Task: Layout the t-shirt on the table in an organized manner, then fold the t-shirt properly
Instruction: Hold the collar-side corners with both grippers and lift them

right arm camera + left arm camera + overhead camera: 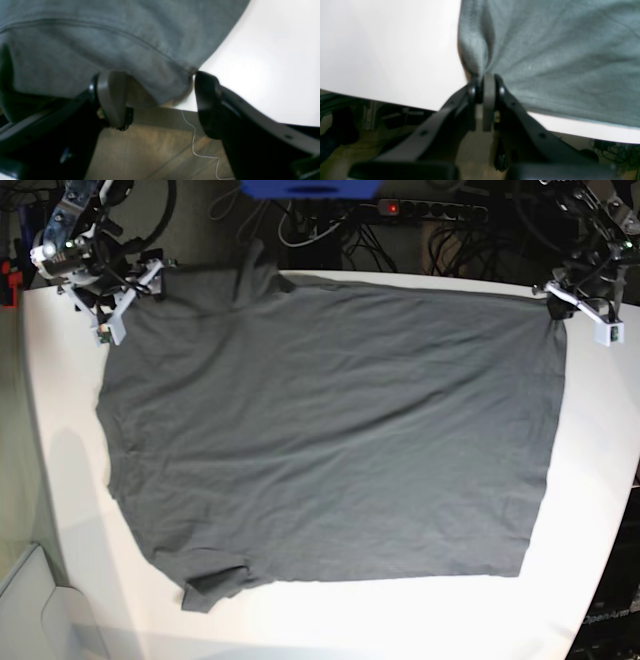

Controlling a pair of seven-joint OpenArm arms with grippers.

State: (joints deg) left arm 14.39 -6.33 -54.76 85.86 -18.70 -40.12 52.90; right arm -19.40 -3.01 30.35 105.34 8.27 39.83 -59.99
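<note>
The dark grey t-shirt (330, 430) lies spread nearly flat over the white table (590, 510), one sleeve curled at the near left. My left gripper (556, 296) is at the far right corner, shut on the t-shirt's hem corner; the left wrist view shows the t-shirt (557, 62) bunching into the pinched left gripper (487, 80) over the table (382, 50). My right gripper (128, 292) is open at the far left. In the right wrist view the right gripper (160, 92) straddles a hemmed edge of the t-shirt (100, 37) at the rim of the table (270, 75).
Cables and a power strip (430, 210) run behind the far table edge. A pale bin (30, 610) sits off the near left corner. Wooden floor (150, 150) and a loose white thread (197, 147) show below the table edge.
</note>
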